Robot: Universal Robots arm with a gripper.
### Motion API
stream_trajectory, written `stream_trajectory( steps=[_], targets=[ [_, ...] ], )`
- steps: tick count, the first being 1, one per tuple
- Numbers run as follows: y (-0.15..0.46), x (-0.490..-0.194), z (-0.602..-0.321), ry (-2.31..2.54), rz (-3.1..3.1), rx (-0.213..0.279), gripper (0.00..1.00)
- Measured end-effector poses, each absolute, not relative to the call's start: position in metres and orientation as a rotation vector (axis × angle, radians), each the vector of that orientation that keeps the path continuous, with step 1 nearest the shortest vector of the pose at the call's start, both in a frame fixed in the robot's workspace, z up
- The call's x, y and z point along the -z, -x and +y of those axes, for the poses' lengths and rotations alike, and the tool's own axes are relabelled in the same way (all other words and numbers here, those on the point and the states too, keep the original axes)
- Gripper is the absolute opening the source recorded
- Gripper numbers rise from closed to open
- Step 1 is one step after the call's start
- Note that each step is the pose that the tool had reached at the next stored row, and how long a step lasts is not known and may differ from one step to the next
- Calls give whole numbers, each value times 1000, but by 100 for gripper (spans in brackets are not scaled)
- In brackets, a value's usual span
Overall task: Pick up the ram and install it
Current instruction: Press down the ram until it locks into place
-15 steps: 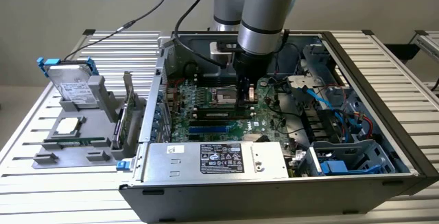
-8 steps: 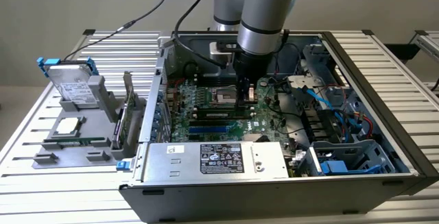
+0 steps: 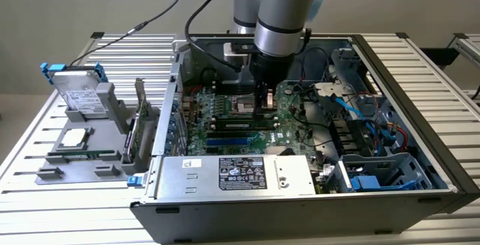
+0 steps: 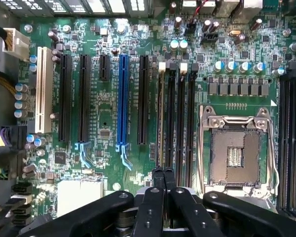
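My gripper (image 3: pixel 264 108) hangs straight down inside the open computer case (image 3: pixel 405 200), over the green motherboard (image 3: pixel 296 107). Its fingers are shut, with nothing visible between them. The ram (image 3: pixel 238 125) stands on edge in a black memory slot just below the fingertips, as a long dark stick with green on its side. In the wrist view the gripper (image 4: pixel 163 172) sits over one end of that slot, where the ram (image 4: pixel 161 123) appears edge-on as a thin line. I cannot tell whether the fingertips touch it.
The empty processor socket (image 4: pixel 235 153) lies beside the memory slots, and a blue slot (image 4: pixel 122 98) and black slots lie on the other side. A power supply (image 3: pixel 240 175) fills the case's front. On the exterior view's left a grey holder (image 3: pixel 105 138) carries a hard drive (image 3: pixel 75 96), an expansion card (image 3: pixel 139 124) and a thin green strip (image 3: pixel 82 155).
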State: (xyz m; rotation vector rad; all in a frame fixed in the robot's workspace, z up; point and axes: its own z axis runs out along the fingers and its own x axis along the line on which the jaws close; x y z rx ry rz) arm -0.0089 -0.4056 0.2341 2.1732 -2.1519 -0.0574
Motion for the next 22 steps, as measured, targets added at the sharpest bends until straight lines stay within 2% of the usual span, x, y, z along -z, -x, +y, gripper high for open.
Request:
stream_trajectory(
  steps=[22],
  targets=[
    [51, -232, -406, -2173, -2152, 57, 10]
  ],
)
